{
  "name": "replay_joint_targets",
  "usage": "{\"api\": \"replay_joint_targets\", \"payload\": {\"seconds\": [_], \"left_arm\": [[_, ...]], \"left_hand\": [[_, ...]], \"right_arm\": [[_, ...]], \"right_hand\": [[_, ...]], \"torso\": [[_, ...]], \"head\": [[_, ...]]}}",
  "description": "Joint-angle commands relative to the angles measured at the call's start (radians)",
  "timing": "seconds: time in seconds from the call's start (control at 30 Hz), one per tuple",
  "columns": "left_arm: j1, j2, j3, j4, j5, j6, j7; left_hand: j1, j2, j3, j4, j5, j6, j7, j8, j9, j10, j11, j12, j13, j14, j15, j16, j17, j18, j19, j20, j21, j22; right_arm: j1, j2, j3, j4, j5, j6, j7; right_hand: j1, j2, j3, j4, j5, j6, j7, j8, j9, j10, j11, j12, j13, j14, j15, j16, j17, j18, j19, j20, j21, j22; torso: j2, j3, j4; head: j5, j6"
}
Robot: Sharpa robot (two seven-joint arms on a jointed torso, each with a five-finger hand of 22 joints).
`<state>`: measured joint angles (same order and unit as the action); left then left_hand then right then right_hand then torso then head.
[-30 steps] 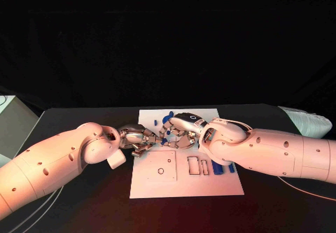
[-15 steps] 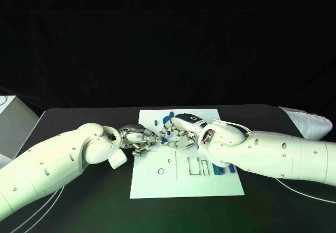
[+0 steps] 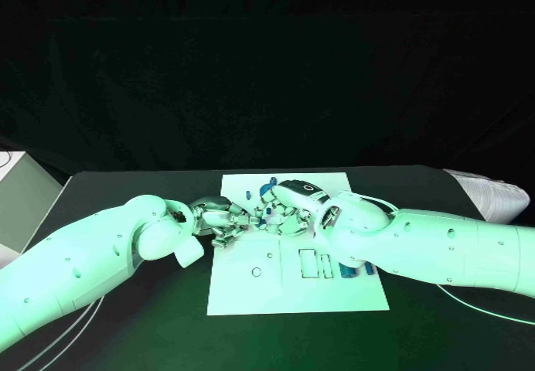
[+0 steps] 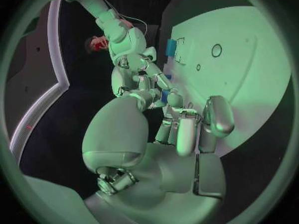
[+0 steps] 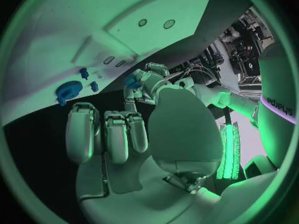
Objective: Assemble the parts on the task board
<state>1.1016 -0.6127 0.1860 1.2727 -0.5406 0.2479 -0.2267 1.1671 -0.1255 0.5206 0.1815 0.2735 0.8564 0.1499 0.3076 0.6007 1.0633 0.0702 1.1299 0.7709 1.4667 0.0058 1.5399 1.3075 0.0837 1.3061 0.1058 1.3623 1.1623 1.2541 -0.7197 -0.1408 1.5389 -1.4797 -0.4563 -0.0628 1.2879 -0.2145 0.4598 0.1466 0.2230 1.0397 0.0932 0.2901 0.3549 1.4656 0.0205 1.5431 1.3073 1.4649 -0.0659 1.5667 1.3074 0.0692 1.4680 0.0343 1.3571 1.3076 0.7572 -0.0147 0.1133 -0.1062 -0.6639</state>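
- Head view: the left hand (image 3: 217, 219) and the right hand (image 3: 285, 210) meet fingertip to fingertip over the far half of the task board (image 3: 297, 292), above its left-centre.
- Between the two sets of fingers sits a small blue part (image 3: 265, 222). The right wrist view shows that part (image 5: 132, 81) at the left hand's fingertips, but whether the right hand's fingers also touch it, and which hand holds it, I cannot tell.
- The right hand's own fingers (image 5: 116, 134) hang side by side with nothing visible between them, and its thumb side shows large in the right wrist view; the hand's state I cannot tell.
- The relation the coming move turns on: the part lies between the hands, where their fingertips meet, with the board directly beneath. Its long axis is too small to read.
- Other parts lie apart from the hands: a blue gear (image 5: 68, 90) and two small blue pegs (image 5: 83, 73) on the board, and blue bars (image 3: 355, 267) by the slots near the right forearm.
- Hidden: the right forearm covers the board's right edge, and the crowded fingers mask the contact itself.
- In the left wrist view, the part (image 4: 165, 95) shows as a sliver of blue.
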Motion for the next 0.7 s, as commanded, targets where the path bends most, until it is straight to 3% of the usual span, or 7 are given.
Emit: {"api": "replay_joint_targets", "payload": {"seconds": [0.03, 0.37, 0.57, 0.7], "left_arm": [[0.000, 0.007, 0.000, 0.004, 0.015, -0.010, -0.009], [0.000, 0.012, 0.000, 0.002, 0.015, -0.025, -0.019], [0.000, 0.014, -0.001, 0.002, 0.015, -0.033, -0.018], [0.000, 0.013, -0.001, 0.001, 0.015, -0.042, -0.012]], "left_hand": [[0.008, -0.007, -0.011, 0.006, 0.001, 0.007, 0.001, 0.006, -0.001, 0.009, 0.001, 0.007, 0.001, 0.068, 0.003, -0.002, 0.197, 0.008, 0.003, 0.006, -0.004, 0.001], [0.013, -0.011, -0.039, 0.033, 0.003, 0.021, -0.005, 0.019, 0.000, 0.015, -0.003, 0.013, 0.003, 0.069, 0.000, -0.001, 0.198, 0.008, 0.005, 0.004, -0.003, 0.003], [0.058, 0.011, -0.034, 0.028, 0.006, 0.036, -0.015, 0.040, 0.006, 0.025, -0.012, 0.019, 0.006, 0.070, -0.008, 0.001, 0.200, 0.007, 0.010, -0.001, 0.000, 0.008], [0.130, 0.042, 0.006, -0.006, 0.009, 0.040, -0.025, 0.073, 0.020, 0.031, -0.023, 0.016, 0.002, 0.072, -0.018, 0.002, 0.203, 0.006, 0.014, -0.010, 0.002, 0.013]], "right_arm": [[-0.002, 0.005, 0.000, 0.004, -0.002, -0.011, -0.006], [-0.003, 0.011, 0.000, 0.003, -0.005, -0.007, -0.011], [-0.004, 0.013, 0.000, 0.002, -0.009, 0.001, -0.016], [-0.005, 0.013, 0.000, 0.001, -0.014, 0.007, -0.020]], "right_hand": [[-0.009, -0.001, 0.000, 0.004, 0.003, -0.002, -0.002, 0.005, 0.001, 0.082, -0.007, 0.003, 0.243, 0.106, 0.008, 0.004, 0.263, -0.016, 0.049, 0.007, -0.005, 0.052], [-0.011, -0.002, -0.001, 0.005, 0.008, -0.001, -0.003, 0.006, 0.002, 0.083, -0.007, 0.004, 0.243, 0.106, 0.008, 0.004, 0.263, -0.016, 0.049, 0.007, -0.005, 0.052], [-0.013, -0.003, -0.002, 0.007, 0.010, 0.000, -0.003, 0.007, 0.003, 0.083, -0.007, 0.004, 0.244, 0.106, 0.008, 0.004, 0.263, -0.016, 0.049, 0.007, -0.005, 0.052], [-0.014, -0.004, -0.003, 0.008, 0.011, 0.001, -0.003, 0.008, 0.003, 0.083, -0.007, 0.004, 0.243, 0.106, 0.008, 0.004, 0.263, -0.016, 0.049, 0.007, -0.006, 0.051]], "torso": [[0.000, 0.0002, 0.0001], [0.000, 0.0002, 0.0000], [0.000, 0.0002, 0.0003], [0.000, 0.0002, -0.0003]], "head": [[0.000, -0.001], [0.001, -0.001], [0.001, -0.002], [0.001, -0.003]]}}
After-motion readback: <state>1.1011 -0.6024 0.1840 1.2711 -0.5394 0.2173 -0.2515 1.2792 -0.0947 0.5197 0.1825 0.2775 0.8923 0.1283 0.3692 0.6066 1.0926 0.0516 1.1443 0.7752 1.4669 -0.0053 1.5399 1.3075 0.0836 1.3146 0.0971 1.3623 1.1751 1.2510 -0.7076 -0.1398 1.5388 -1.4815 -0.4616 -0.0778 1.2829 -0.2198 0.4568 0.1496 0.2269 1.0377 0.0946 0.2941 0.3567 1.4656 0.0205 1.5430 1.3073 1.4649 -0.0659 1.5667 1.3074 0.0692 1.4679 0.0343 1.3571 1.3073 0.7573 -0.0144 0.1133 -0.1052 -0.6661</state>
